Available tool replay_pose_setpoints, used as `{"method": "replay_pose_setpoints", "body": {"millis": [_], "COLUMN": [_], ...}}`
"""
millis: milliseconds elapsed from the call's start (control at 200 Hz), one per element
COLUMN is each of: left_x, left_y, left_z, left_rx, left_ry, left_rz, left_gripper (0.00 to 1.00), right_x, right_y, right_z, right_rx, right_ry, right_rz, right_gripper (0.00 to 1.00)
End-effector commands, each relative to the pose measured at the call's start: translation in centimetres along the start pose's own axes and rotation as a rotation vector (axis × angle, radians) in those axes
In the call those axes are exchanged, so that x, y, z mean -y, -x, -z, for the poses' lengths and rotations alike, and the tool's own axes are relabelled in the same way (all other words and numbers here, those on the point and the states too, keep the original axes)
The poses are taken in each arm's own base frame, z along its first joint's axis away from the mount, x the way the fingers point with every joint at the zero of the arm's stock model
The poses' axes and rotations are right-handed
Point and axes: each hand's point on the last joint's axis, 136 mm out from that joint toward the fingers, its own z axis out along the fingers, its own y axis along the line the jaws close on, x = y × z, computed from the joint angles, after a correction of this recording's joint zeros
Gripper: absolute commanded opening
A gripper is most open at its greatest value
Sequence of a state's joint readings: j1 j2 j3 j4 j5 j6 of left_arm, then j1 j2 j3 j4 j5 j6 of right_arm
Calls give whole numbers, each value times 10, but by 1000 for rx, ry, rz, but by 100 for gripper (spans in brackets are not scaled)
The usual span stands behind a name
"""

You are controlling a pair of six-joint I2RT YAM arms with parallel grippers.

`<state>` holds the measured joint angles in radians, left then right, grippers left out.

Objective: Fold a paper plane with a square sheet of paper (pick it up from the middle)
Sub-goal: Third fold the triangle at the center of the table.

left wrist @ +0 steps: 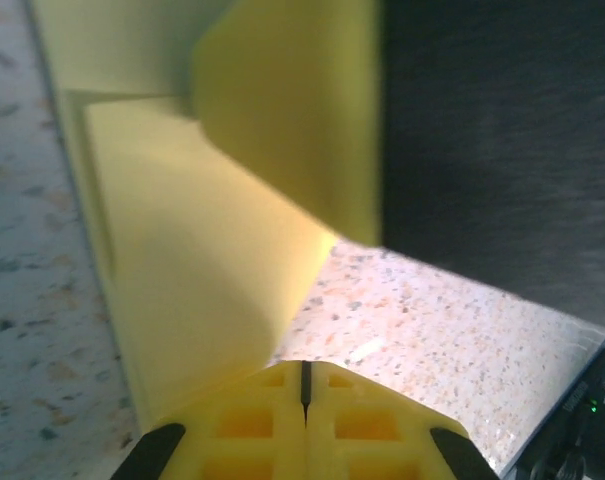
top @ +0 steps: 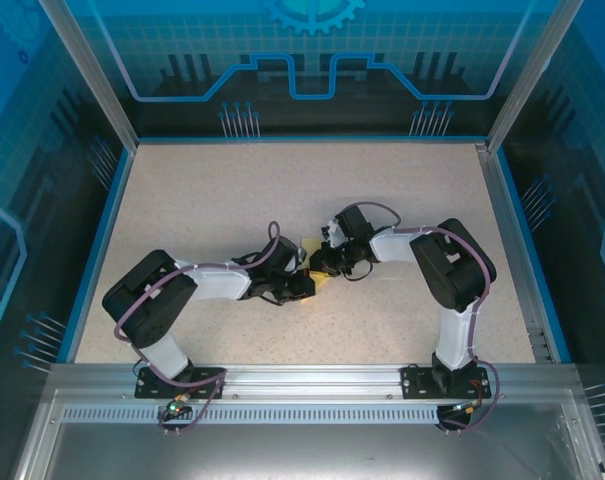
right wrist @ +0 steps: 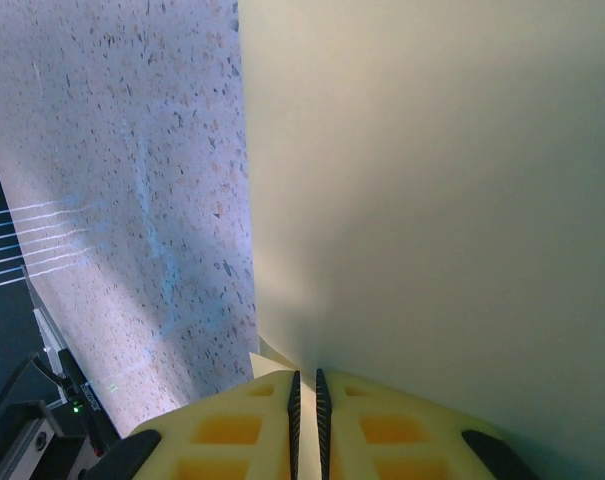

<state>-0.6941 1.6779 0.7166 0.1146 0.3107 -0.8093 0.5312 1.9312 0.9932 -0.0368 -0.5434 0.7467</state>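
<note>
The pale-yellow sheet of paper (top: 323, 281) sits at the table's middle, between my two grippers. It is folded into layers with raised flaps (left wrist: 202, 260). Whether it has the paper plane's shape is hidden by the arms. My left gripper (top: 304, 284) is shut, its tips (left wrist: 305, 375) low over the table at the paper's lower right edge, with nothing visible between the jaws. My right gripper (top: 329, 262) reaches in from the right. It is slightly open at an edge of the paper (right wrist: 432, 200), and a pale strip shows between its pads (right wrist: 306, 378).
The speckled beige table (top: 232, 200) has a blue rim and clear walls on three sides. A metal rail (top: 302, 378) with both arm bases runs along the near edge. The dark body of the right arm (left wrist: 502, 150) looms close beside the paper.
</note>
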Motion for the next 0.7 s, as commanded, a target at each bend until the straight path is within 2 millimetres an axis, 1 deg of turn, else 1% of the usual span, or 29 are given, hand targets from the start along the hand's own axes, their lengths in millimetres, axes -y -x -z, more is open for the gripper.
{"method": "replay_pose_setpoints", "body": {"millis": [0,145,285,355,695], "left_x": [-13,-28,-43,-44,-37], "left_y": [3,-4,-13,-17,-26], "left_z": [-5,-10,-8,-6,7], "left_rx": [17,-7,-7,-14,-37], "left_ry": [27,60,94,95,68], "left_rz": [62,99,122,127,116], "left_gripper": [1,0,0,0,5], "right_x": [19,19,20,21,24], "right_y": [-10,-10,-9,-9,-9], "right_z": [-7,-7,-8,-8,-7], "right_rx": [-26,-28,-27,-28,-28], "right_ry": [-54,-54,-58,-61,-70], "right_rz": [-20,-20,-21,-22,-26], "right_gripper": [16,16,16,16,16]}}
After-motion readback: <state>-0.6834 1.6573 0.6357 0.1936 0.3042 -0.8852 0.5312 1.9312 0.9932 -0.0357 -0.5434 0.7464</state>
